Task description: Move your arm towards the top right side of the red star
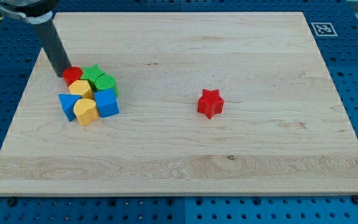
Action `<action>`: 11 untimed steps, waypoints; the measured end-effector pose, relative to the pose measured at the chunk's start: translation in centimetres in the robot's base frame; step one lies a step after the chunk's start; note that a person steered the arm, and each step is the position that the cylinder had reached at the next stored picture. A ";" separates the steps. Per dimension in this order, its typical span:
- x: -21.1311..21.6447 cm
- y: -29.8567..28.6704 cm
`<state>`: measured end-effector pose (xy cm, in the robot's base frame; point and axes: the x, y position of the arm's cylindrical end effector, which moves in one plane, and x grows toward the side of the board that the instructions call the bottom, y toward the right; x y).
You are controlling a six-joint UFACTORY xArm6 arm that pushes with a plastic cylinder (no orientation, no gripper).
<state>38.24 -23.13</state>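
Observation:
The red star (210,103) lies alone on the wooden board (179,162), right of the middle. My tip (63,74) is at the upper left, far to the left of the star, touching or nearly touching the red round block (73,76) at the top left of a cluster. The dark rod rises from the tip toward the view's top left corner.
The cluster at the left holds a green star (92,74), a green round block (105,83), a yellow block (81,88), a blue triangle (69,104), a yellow rounded block (86,111) and a blue block (107,104). A printed marker (321,28) sits at the board's top right.

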 end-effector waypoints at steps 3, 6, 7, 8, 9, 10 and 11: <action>-7.2 10.4; -2.0 24.1; 0.7 28.3; 2.5 34.0; 4.5 36.1; 6.0 32.5; 6.0 30.8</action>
